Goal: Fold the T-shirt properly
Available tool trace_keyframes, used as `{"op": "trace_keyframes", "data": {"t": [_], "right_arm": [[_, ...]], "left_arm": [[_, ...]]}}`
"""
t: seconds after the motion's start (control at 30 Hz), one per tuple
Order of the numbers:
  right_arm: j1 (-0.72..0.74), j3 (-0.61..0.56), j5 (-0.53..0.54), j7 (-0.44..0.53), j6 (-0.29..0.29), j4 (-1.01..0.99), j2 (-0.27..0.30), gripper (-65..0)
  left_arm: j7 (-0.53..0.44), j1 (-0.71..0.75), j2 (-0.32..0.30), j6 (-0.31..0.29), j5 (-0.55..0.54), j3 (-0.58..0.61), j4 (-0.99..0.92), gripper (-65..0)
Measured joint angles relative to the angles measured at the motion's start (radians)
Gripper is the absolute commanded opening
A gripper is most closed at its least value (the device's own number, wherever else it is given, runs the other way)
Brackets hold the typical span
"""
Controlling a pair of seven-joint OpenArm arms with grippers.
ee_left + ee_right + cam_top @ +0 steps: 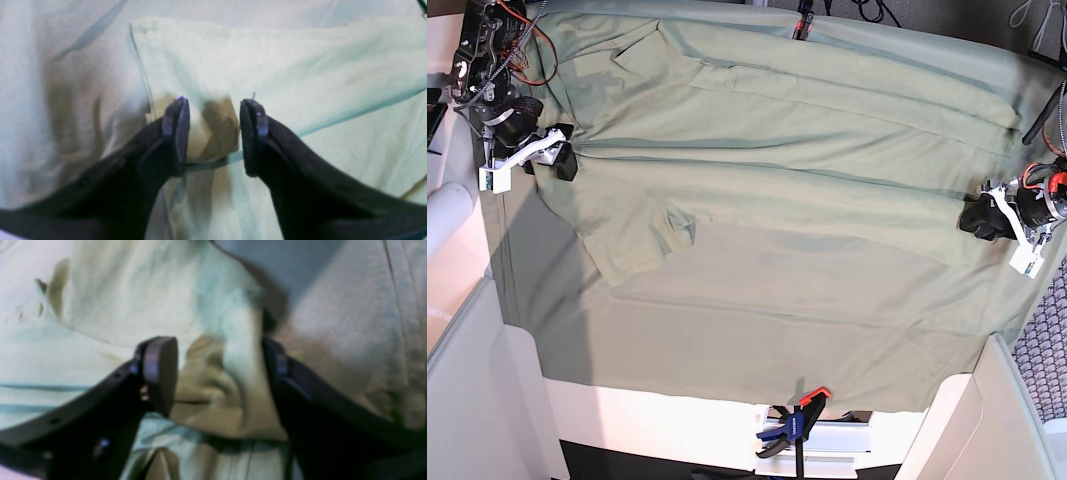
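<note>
The pale sage-green T-shirt (777, 190) lies spread across the table with a long fold line running left to right, and one sleeve (642, 245) sticks out toward the front. My left gripper (977, 218) is at the shirt's right end. In the left wrist view it (213, 133) is open, its fingers over the shirt, just inside its hemmed edge. My right gripper (562, 160) is at the shirt's left end. In the right wrist view it (220, 373) is open around a bunched fold of the shirt (133, 300).
The larger grey-green tablecloth (777, 330) covers the table under the shirt and also shows in both wrist views (66, 100) (350, 323). A blue and orange clamp (797, 425) grips its front edge. Another clamp (803, 25) stands at the back edge.
</note>
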Motion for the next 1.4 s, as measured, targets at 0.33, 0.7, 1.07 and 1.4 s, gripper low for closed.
{"op": "trace_keyframes", "data": {"t": [0.33,0.7,1.07,1.4], "right_arm": [[0.003,0.000,0.000,0.005,0.000,0.000,0.000,-27.5],[0.009,0.002,-0.004,0.005,-0.005,0.000,-0.002,-27.5],[0.012,0.002,-0.001,0.005,-0.004,0.000,-0.002,-27.5],[0.074,0.002,-0.006,0.008,-0.008,0.000,-0.002,-27.5]], "left_arm": [[-0.080,-0.088,0.032,0.034,0.114,-0.085,-0.048,-36.1],[-0.180,-0.172,0.131,0.104,0.195,-0.085,-0.349,-36.1],[-0.010,-0.176,0.165,0.012,-0.013,-0.087,-0.349,-36.2],[0.013,-0.176,0.146,0.013,-0.116,-0.085,-0.348,-36.2]]}}
